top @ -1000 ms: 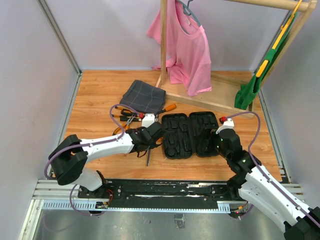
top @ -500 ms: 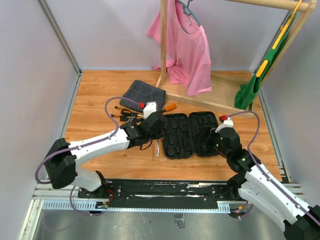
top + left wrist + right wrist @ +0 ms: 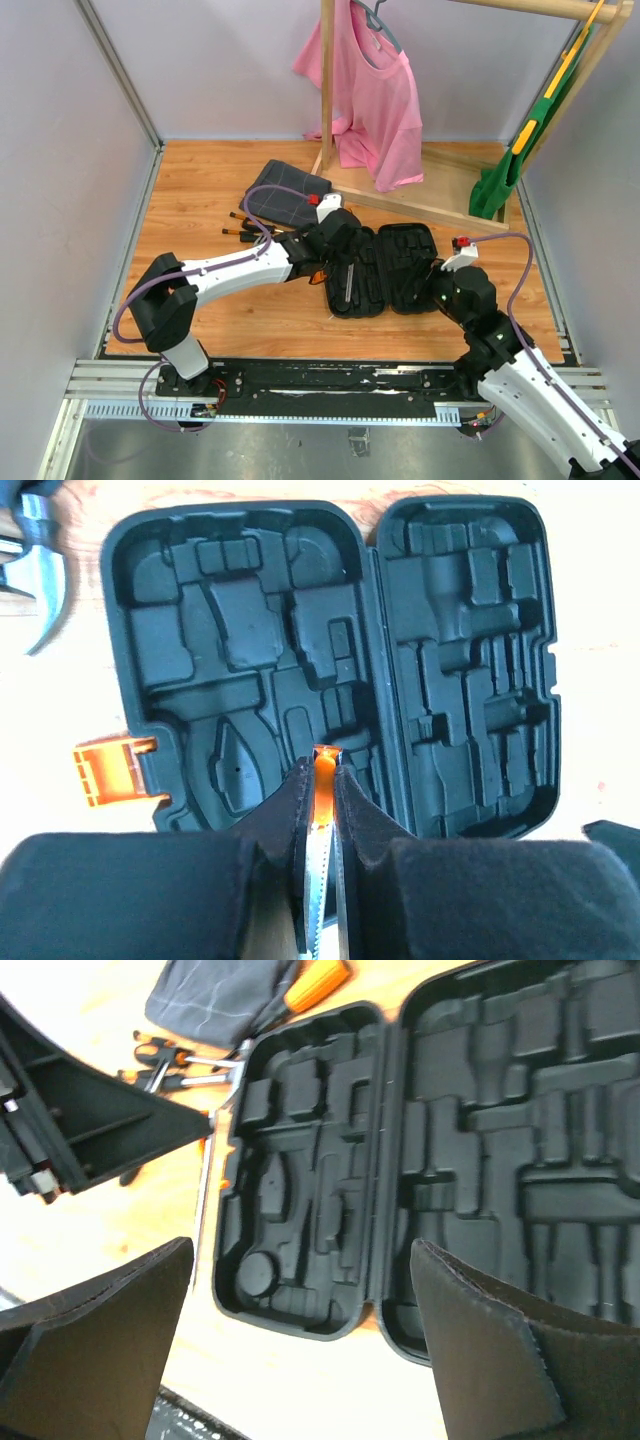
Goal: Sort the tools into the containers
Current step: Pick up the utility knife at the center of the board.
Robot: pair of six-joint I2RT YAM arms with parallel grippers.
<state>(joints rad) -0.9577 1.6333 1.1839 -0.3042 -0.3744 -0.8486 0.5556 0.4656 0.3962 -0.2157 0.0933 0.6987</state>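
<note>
The black tool case point(image 3: 405, 262) lies open on the wooden floor, its two moulded halves empty point(image 3: 240, 630) point(image 3: 520, 1110). My left gripper point(image 3: 343, 262) point(image 3: 320, 765) hangs over the left half. It is shut on a slim tool point(image 3: 349, 288) point(image 3: 322, 780) with an orange end and a toothed metal shaft. My right gripper point(image 3: 438, 285) point(image 3: 300, 1250) is open wide by the case's near right corner, holding nothing. Several screwdrivers point(image 3: 245, 225) point(image 3: 170, 1060) lie left of the case. A steel hammer head point(image 3: 35, 580) shows at the case's far left corner.
A dark grey checked cloth point(image 3: 285, 190) point(image 3: 220, 990) lies behind the tools, an orange handle point(image 3: 320, 980) beside it. A wooden rack point(image 3: 420, 200) with a pink shirt point(image 3: 375, 90) and a green garment point(image 3: 505, 180) stands behind the case. An orange clasp point(image 3: 110, 770) juts from the case's left edge.
My left arm has swung right with the slim tool, from the floor left of the case to above its left half. The right gripper has risen slightly.
</note>
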